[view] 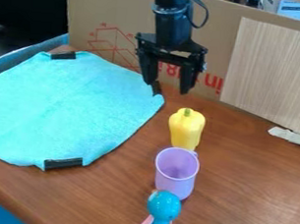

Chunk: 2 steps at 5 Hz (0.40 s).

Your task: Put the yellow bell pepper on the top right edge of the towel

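Over the back of the table, my gripper hangs pointing down, its two fingers spread open with nothing between them. It is just behind and slightly left of the yellow bell pepper, and higher up. The pepper stands upright on the wood, stem on top, its base partly hidden by the purple cup. The turquoise towel lies flat to the left, with black tape at several of its corners; the right corner, near the left finger, is close to the pepper.
A purple cup stands directly in front of the pepper, and a blue toy figure in front of that. Cardboard and a wood-grain panel wall off the table's back. A whitish strip lies at the right.
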Available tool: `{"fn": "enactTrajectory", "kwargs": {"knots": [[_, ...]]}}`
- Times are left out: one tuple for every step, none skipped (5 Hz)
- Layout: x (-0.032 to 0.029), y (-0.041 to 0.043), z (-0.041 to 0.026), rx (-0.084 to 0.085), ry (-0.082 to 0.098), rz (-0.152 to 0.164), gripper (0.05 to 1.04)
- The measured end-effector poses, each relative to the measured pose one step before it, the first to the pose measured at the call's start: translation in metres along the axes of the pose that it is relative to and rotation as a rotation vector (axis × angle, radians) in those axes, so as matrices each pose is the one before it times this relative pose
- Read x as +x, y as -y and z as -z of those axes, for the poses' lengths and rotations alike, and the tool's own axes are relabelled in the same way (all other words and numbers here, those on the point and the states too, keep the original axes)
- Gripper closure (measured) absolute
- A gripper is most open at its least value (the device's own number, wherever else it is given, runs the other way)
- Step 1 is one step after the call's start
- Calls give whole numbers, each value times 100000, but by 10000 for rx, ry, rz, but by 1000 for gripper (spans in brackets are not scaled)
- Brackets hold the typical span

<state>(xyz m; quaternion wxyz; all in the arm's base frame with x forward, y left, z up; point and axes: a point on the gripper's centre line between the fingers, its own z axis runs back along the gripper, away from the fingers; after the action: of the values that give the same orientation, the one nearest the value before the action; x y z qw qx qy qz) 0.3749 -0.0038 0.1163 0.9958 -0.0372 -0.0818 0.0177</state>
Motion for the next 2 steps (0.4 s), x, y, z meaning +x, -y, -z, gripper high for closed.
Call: {"fn": "enactTrajectory", "kwargs": {"knots": [[48,804,97,30,58,105,85],[163,631,7,8,110,95,85]]}}
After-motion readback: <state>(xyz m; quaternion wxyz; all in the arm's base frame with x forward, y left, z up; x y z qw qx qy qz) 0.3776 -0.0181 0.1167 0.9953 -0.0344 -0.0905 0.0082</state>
